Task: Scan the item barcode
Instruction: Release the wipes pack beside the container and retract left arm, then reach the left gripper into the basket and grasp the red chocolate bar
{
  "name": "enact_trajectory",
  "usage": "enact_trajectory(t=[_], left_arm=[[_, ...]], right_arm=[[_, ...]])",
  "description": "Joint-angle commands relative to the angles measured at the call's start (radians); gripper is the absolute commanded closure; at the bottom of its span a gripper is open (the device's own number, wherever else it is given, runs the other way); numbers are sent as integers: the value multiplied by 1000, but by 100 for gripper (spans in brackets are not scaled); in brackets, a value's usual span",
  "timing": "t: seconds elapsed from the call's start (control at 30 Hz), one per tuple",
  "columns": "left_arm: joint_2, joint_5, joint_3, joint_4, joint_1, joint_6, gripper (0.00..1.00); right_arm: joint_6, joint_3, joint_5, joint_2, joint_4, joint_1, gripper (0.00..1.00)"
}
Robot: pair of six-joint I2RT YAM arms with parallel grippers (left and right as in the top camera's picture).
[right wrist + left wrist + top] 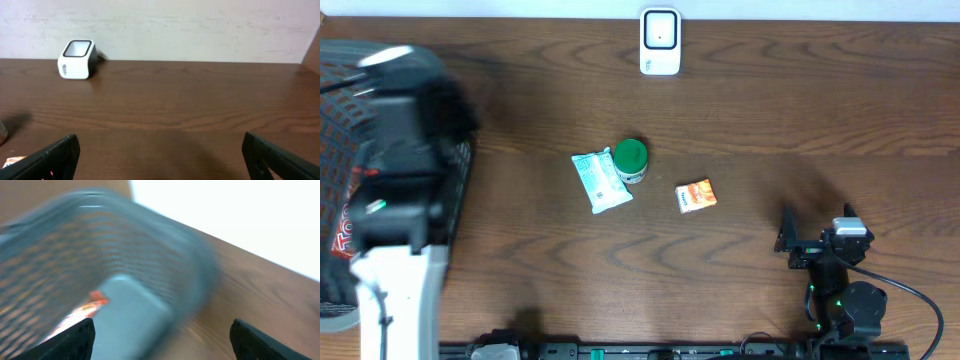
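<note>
Looking down from overhead, I see the barcode scanner (660, 42) at the top centre of the frame. In the middle of the table (770, 110) lies a teal-and-white pouch (600, 181) just beside a green-lidded tub (631, 160), with an orange packet (696, 196) apart to their right. My left gripper (162, 342) hangs blurred over the wire basket (75, 255) at the left edge, jaws wide and holding nothing, while my right gripper (160, 155) sits at lower right, jaws likewise spread and empty, facing the scanner.
</note>
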Motion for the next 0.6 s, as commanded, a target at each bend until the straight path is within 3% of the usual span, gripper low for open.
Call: enact_trajectory(t=[0.0,0.17,0.33,0.57], left_arm=[[8,13,9,-55,190,-89,12],[93,14,9,-100,373,-161,12],[217,-32,9,-102,462,-141,12],[450,-210,8,-103,470,47,12]], right_arm=[[-11,-3,-2,-5,0,6,1],[-11,-3,-2,-5,0,6,1],[-11,-3,-2,-5,0,6,1],[-11,-3,-2,-5,0,6,1]])
